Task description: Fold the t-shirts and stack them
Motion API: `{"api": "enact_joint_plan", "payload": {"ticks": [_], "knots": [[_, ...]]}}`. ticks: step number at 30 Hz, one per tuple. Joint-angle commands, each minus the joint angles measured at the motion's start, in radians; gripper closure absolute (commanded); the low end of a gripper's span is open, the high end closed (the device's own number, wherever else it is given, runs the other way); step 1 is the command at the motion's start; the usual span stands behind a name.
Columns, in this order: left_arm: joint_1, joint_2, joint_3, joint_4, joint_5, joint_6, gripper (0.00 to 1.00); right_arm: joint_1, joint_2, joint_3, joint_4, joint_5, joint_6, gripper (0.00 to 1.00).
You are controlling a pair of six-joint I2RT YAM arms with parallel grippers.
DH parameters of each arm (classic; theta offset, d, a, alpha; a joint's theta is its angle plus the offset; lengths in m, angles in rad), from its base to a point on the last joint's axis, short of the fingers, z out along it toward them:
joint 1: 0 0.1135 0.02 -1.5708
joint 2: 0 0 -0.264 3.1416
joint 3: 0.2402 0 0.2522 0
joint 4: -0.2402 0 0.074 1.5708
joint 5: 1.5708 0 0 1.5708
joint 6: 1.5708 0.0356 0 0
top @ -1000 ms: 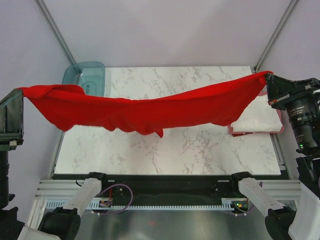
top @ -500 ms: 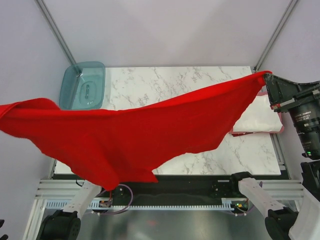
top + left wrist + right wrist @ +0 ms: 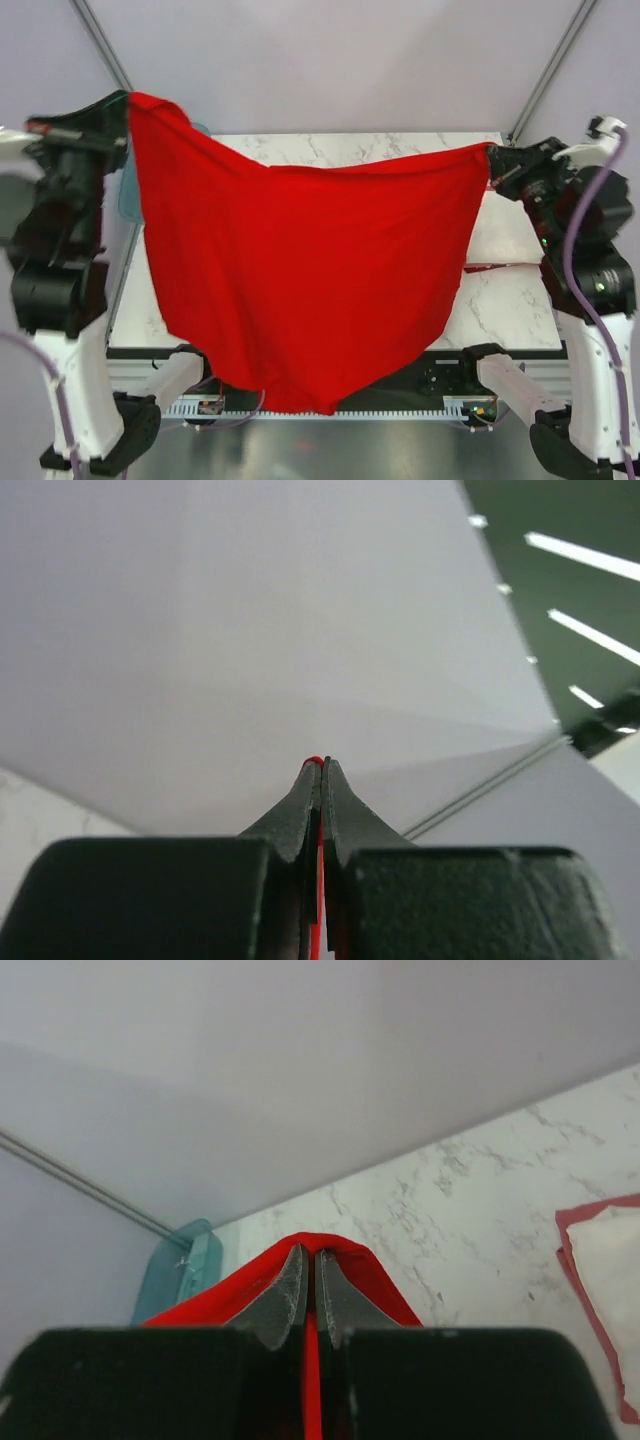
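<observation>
The red t-shirt (image 3: 300, 270) hung across the centre of the frame, left gripper (image 3: 122, 100) and right gripper (image 3: 493, 165) each clamped on a top corner (thin pinches); one might slip if tugged

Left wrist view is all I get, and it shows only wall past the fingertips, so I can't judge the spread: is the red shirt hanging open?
Observer: Yes; from above, the red t-shirt hangs as a broad sheet between the left gripper and the right gripper.
Operator: Right jaws clamped?
Observer: Its wrist view shows them shut on red cloth.
Operator: Other shirts?
Observer: A white t-shirt lies flat on the table's right side.
</observation>
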Motion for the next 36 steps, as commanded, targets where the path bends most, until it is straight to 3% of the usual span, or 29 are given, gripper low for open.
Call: {"api": "enact_joint_plan", "payload": {"ticks": [1, 5, 9, 20, 25, 31, 36], "knots": [[-0.003, 0.095, -0.089, 0.136, 0.018, -0.023, 0.98, -0.003, 0.079, -0.078, 0.124, 0.074, 0.027, 1.0], [-0.001, 0.199, -0.037, 0.141, 0.031, -0.015, 0.98, -0.004, 0.193, -0.032, 0.151, 0.042, 0.03, 1.0], [-0.001, 0.265, 0.168, 0.063, 0.074, 0.011, 0.98, -0.004, 0.236, 0.092, 0.114, 0.019, 0.026, 1.0], [-0.001, -0.077, 0.123, 0.026, 0.124, -0.015, 0.98, -0.003, 0.018, 0.196, 0.023, -0.073, -0.006, 1.0], [-0.001, -0.181, 0.225, -0.052, 0.109, -0.006, 0.98, -0.003, -0.088, 0.336, -0.09, -0.125, -0.028, 1.0], [-0.003, -0.161, 0.385, -0.123, 0.077, 0.008, 0.98, -0.004, -0.082, 0.563, -0.219, -0.125, -0.037, 1.0], [-0.003, -0.086, 0.345, -0.132, 0.037, 0.032, 0.98, -0.004, -0.03, 0.533, -0.234, -0.119, -0.039, 1.0]]}}
